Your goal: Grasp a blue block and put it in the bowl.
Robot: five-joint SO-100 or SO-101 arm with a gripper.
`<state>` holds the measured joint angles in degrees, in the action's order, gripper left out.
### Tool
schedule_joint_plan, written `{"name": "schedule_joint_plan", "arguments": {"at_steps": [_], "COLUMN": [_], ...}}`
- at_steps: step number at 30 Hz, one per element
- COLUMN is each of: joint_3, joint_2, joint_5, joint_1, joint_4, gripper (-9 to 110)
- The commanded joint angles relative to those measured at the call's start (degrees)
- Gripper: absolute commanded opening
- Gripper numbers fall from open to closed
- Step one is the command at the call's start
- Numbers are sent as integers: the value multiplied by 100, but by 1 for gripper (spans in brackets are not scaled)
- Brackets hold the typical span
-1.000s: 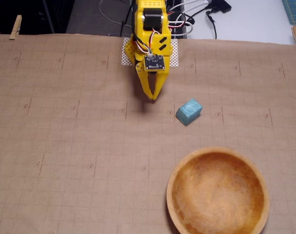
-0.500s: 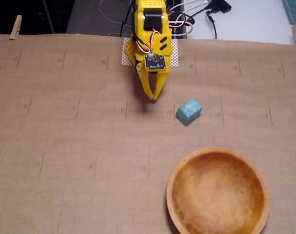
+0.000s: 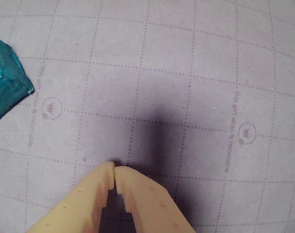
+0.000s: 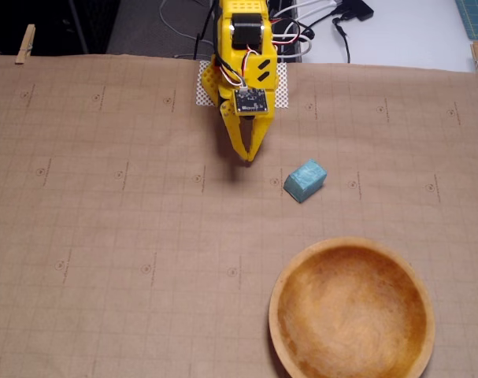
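Gripper [image 4: 247,158] barely moved over the last second, jaws pressed together and empty above the paper, blue block [image 4: 305,180] untouched just right of it in the fixed view, bowl [image 4: 352,309] empty, so reach not started.

Only readable stuff is on the brown wrapping paper [image 3: 196,73] covering the desk. In the wrist view, small print runs along the dotted grid lines next to little crown logos: "This gift wrap is recyclable" [image 3: 231,131] toward the right edge, and the same line again near the left edge by another crown [image 3: 50,107]. In the fixed view those marks are just tiny dots, too small to read.
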<state>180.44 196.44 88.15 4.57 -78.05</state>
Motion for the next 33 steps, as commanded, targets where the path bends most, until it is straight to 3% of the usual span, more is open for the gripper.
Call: {"name": "schedule_joint_plan", "arguments": {"at_steps": [1,18,33], "joint_3": [-123,-211,-2522], "joint_2": [44,62,62], "joint_5": [-62,9,-62], "joint_1": [-9,404,396], "joint_4": [0,53,35], "gripper": [-3,-3,-3]}}
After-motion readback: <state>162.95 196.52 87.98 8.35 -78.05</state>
